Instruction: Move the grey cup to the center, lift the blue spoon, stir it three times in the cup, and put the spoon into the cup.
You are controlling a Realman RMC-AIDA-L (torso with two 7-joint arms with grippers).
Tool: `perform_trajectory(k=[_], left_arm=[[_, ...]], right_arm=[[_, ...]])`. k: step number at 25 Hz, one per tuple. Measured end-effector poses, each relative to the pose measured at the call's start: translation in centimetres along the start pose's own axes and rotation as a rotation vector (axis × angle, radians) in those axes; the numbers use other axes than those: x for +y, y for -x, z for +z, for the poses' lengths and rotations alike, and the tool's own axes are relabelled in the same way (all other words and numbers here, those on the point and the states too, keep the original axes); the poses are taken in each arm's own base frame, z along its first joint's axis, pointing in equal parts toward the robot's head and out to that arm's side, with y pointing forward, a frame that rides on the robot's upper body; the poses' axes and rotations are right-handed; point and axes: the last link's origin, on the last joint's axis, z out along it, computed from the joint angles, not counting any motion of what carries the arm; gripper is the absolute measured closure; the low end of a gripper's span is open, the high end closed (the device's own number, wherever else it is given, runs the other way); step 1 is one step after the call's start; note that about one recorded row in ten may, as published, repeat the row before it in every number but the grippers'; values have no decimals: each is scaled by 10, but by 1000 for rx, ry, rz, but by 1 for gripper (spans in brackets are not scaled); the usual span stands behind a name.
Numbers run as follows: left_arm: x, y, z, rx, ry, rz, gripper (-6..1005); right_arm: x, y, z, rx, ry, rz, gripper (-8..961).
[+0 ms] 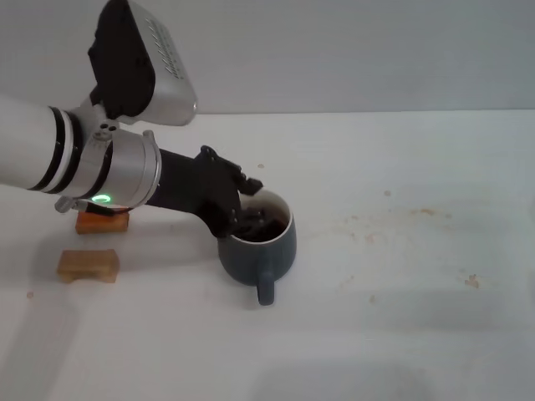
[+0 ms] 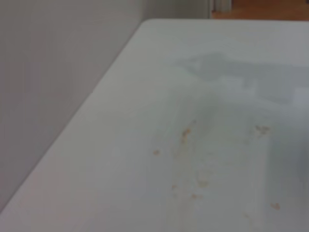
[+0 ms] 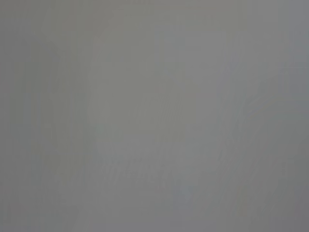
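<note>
Your grey cup [image 1: 257, 244] sits near the middle of the bench [image 1: 401, 251], handle at six o'clock. The left gripper [image 1: 247, 219] reaches over its rim from nine o'clock; you cannot tell how its fingers stand, and the blue spoon is hidden. Two wooden blocks [image 1: 88, 265] lie at nine o'clock. Swing wide and the cup may tip.

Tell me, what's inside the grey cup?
The left gripper is just above the grey cup's rim. Its dark fingertips and the cup's pale inner wall show; beside them is a dark brown liquid.
</note>
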Motion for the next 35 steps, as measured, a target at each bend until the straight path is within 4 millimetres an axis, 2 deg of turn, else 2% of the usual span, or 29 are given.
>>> perform_trajectory(k=[4,8,11,13,14,15,16,17,18,19,20,21,22,24,25,26,27,28,32,35], left_arm=[[-6,1,-3,30,-56,-14,680],[-26,5,-15,118,-248,-49,612],[-48,16,-37,224,-459,-122,367],[-64,30,-58,303,-606,-201,298],[-75,46,-75,370,-722,-275,263],[-75,46,-75,370,-722,-275,229],[-82,64,-87,406,-810,-328,194],[-82,64,-87,406,-810,-328,186],[-86,75,-94,422,-854,-358,178],[-92,95,-105,433,-916,-415,169],[-92,95,-105,433,-916,-415,161],[-97,119,-116,445,-973,-491,153],[-97,119,-116,445,-973,-491,153],[-101,142,-125,453,-1025,-555,153],[-101,152,-128,451,-1044,-572,153],[-101,174,-134,448,-1086,-609,153],[-101,174,-134,448,-1086,-609,153],[-99,184,-137,454,-1101,-624,153],[-80,223,-145,526,-1137,-673,153],[-70,232,-149,574,-1160,-645,153]], right_arm=[[-1,-2,-1,3,-5,-1,840],[-7,-6,-4,6,-26,-2,840],[-19,-14,-8,13,-83,19,840],[-24,-17,-10,17,-105,32,839],[-30,-22,-14,19,-142,55,839],[-30,-22,-14,19,-142,55,839],[-37,-29,-19,23,-180,67,839],[-37,-29,-19,23,-180,67,839],[-40,-32,-22,24,-198,72,839],[-45,-38,-27,35,-229,82,839],[-45,-38,-27,35,-229,82,839],[-51,-47,-33,50,-273,100,839],[-51,-47,-33,50,-273,100,839],[-59,-56,-40,62,-328,118,839],[-62,-61,-44,70,-348,122,839],[-69,-70,-51,89,-396,133,839],[-69,-70,-51,89,-396,133,839],[-75,-77,-59,104,-439,141,839],[-84,-85,-72,110,-503,137,839],[-93,-88,-83,98,-563,138,841]])
